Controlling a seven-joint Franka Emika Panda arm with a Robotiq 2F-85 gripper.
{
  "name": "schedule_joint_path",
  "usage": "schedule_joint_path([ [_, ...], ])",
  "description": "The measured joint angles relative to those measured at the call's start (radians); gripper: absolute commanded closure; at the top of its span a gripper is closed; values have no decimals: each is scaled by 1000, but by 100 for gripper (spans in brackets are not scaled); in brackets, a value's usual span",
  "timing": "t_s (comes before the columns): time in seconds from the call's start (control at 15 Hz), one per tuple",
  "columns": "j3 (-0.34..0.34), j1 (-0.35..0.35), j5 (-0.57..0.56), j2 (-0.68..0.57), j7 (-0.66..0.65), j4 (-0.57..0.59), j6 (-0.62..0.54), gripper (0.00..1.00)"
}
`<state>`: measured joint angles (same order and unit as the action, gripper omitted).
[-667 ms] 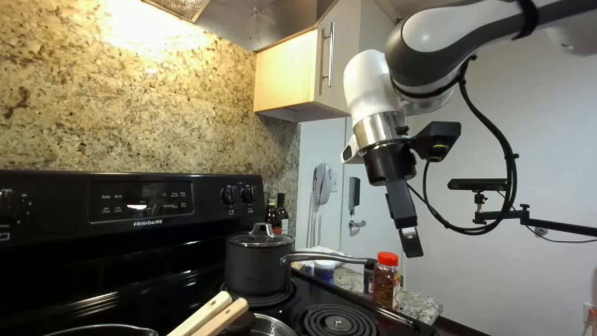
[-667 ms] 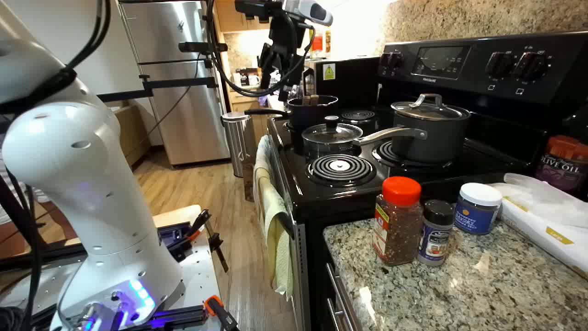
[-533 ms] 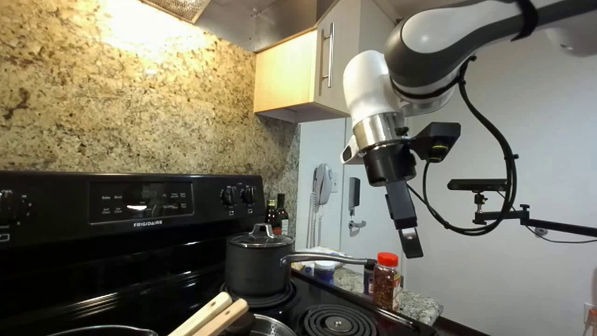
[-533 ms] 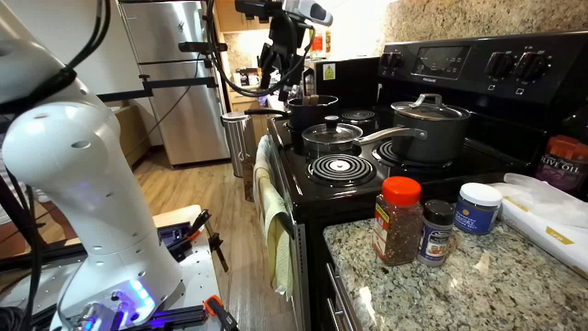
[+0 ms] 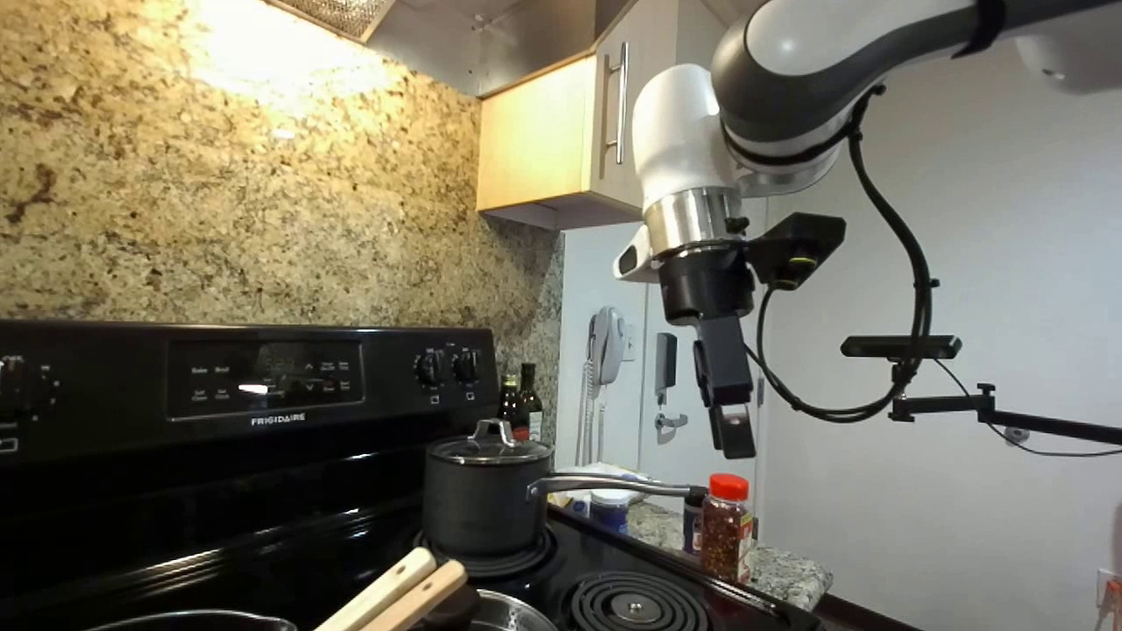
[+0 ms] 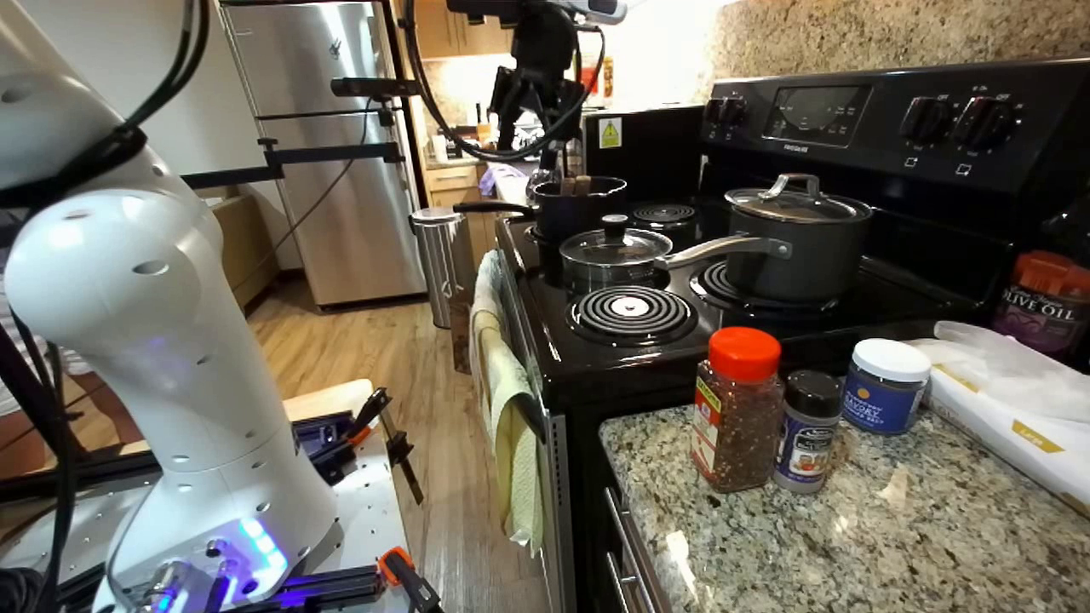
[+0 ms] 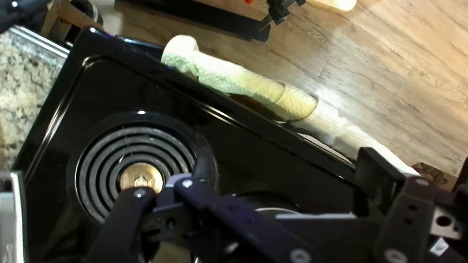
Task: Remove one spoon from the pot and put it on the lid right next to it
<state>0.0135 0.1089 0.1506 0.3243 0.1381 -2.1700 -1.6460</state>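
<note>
While the gripper [image 7: 289, 167] hangs up high, with the stove [image 7: 248, 157] down below it, its two fingers [image 7: 378, 168] are wide apart and it holds nothing. One round burner [image 7: 137, 171] shows under it in the wrist view. Two wooden spoons [image 5: 386, 585] stand at a slant, side by side, in the pot [image 6: 579, 210]. Only the top ends of their handles show, and the gripper is well apart from them. Just beside the pot is the lid [image 6: 630, 249], made of glass with a black knob. It sits on a low pan [image 6: 596, 274]. A tall pot [image 6: 796, 260] with a glass top is on the back of the stove, and its long shiny handle points to the front. A yellow towel [image 6: 518, 464] hangs on the front of the stove. Next to the stove, on the stone table [image 6: 886, 528], a red-top jar [image 6: 739, 417] and a black-top jar [image 6: 807, 434] stand just beside each other. A blue jar [image 6: 881, 393] and a white box [image 6: 988, 417] are near them.
</note>
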Motion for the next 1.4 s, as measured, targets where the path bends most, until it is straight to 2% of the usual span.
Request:
schedule_joint_path([
  [0.47, 62, 49, -38, -206, 230, 214, -58, 0],
  [0.87, 141, 86, -190, -369, 351, 356, -132, 0],
  [1.4, 146, 82, -221, -388, 380, 387, -140, 0],
])
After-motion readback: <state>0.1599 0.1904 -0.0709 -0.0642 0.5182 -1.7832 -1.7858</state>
